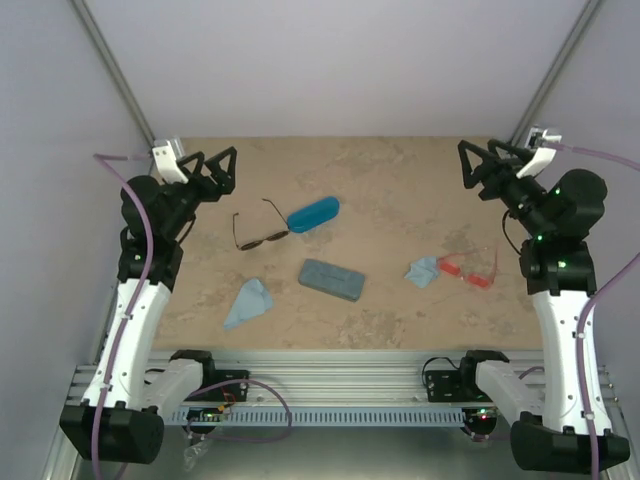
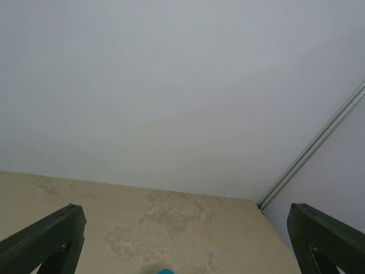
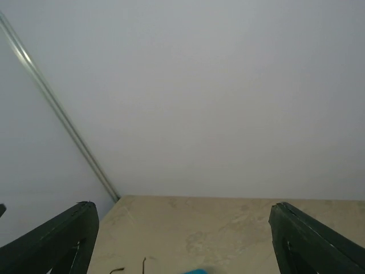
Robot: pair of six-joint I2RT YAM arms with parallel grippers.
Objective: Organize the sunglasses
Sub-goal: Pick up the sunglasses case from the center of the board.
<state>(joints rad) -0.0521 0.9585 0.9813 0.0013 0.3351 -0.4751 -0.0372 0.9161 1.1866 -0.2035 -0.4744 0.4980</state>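
Observation:
The thin dark wire-framed sunglasses (image 1: 258,232) lie unfolded on the table at centre left, touching the left end of a glossy blue oval case (image 1: 313,213). The red-orange translucent sunglasses (image 1: 468,270) lie at the right, beside a light blue cloth (image 1: 423,270). My left gripper (image 1: 212,158) is raised at the back left, open and empty. At the back right, the right gripper (image 1: 483,150) is also raised, open and holding nothing. In the left wrist view the gripper (image 2: 185,211) frames bare table. In the right wrist view the gripper (image 3: 182,208) frames the wire sunglasses' arm tips (image 3: 144,262).
A grey-blue rectangular case (image 1: 331,279) lies closed at the table's middle. A second light blue cloth (image 1: 247,303) is crumpled at the front left. White walls enclose the table on three sides. A sliver of the blue case (image 2: 164,272) shows at the left wrist view's bottom edge.

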